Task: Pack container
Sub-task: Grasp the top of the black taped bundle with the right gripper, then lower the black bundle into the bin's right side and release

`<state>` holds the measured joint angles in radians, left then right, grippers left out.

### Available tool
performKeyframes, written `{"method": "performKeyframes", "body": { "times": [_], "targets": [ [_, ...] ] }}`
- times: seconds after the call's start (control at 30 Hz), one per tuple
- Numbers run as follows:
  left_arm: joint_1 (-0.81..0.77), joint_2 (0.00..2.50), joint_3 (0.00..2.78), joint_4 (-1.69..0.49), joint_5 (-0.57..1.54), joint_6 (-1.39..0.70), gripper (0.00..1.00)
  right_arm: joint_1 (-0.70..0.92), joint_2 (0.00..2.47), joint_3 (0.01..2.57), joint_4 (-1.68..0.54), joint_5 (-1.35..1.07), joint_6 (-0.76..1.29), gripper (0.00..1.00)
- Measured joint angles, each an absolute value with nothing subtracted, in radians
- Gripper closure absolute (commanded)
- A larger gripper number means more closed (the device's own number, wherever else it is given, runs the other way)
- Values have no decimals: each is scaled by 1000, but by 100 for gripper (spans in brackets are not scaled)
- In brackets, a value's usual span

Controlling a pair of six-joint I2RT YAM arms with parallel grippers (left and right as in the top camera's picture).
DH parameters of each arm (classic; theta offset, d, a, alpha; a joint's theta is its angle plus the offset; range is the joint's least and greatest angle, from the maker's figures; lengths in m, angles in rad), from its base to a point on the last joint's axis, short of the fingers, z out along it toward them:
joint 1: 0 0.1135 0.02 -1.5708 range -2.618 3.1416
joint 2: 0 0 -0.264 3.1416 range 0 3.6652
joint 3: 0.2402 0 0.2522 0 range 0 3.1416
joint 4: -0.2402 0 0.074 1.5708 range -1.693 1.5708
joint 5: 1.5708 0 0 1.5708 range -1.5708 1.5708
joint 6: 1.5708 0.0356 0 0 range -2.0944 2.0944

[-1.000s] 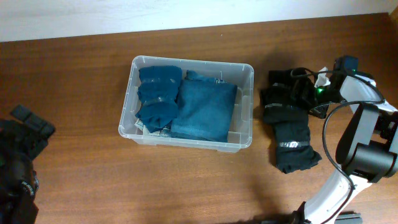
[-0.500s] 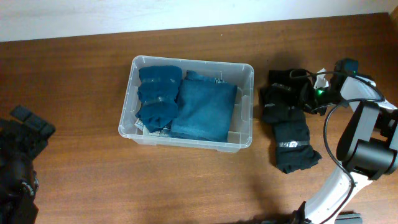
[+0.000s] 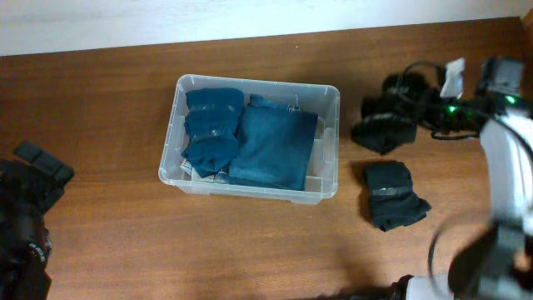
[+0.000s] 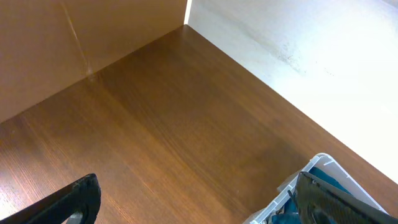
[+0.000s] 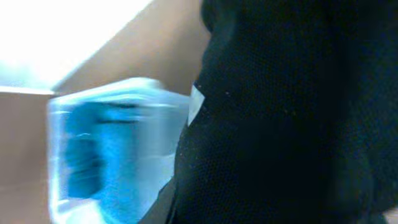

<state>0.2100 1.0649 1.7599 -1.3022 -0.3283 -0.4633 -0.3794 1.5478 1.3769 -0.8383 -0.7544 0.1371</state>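
The container point(image 3: 331, 98), a clear plastic tub, stands mid-table with folded blue garments point(image 3: 268, 148) inside. In the blurred right wrist view it point(image 5: 99, 155) shows at the left. My right gripper point(image 3: 419, 113) is shut on a black garment point(image 3: 385, 123) and holds it above the table, right of the tub. That black cloth point(image 5: 292, 118) fills the right wrist view and hides the fingers. A second folded black garment point(image 3: 393, 205) lies on the table below it. My left gripper point(image 4: 200, 208) is open over bare wood, with the tub's corner point(image 4: 318, 163) beside its right finger.
The left arm point(image 3: 25, 217) sits at the table's front-left edge. A white wall point(image 3: 166, 21) runs along the far edge of the table. The right arm's white body point(image 3: 508, 167) stands at the right edge.
My right gripper has shut on the upper black garment and lifted it off the pile, swinging up and toward the far edge. The other black garment stays on the table. The left arm is still.
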Motion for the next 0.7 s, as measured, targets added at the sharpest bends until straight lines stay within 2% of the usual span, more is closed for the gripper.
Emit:
{"method": "performKeyframes", "body": {
  "times": [0.13, 0.27, 0.7],
  "targets": [
    [210, 1065, 1760, -1302, -328, -463, 1, -294, 1347, 1383, -804, -792, 194, 87],
    [210, 1065, 1760, -1302, -329, -463, 1, -167, 1256, 1384, -752, -810, 266, 87],
    [210, 1065, 1760, -1302, -329, -463, 1, 165, 1395, 1384, -672, -733, 430, 86]
  ]
}}
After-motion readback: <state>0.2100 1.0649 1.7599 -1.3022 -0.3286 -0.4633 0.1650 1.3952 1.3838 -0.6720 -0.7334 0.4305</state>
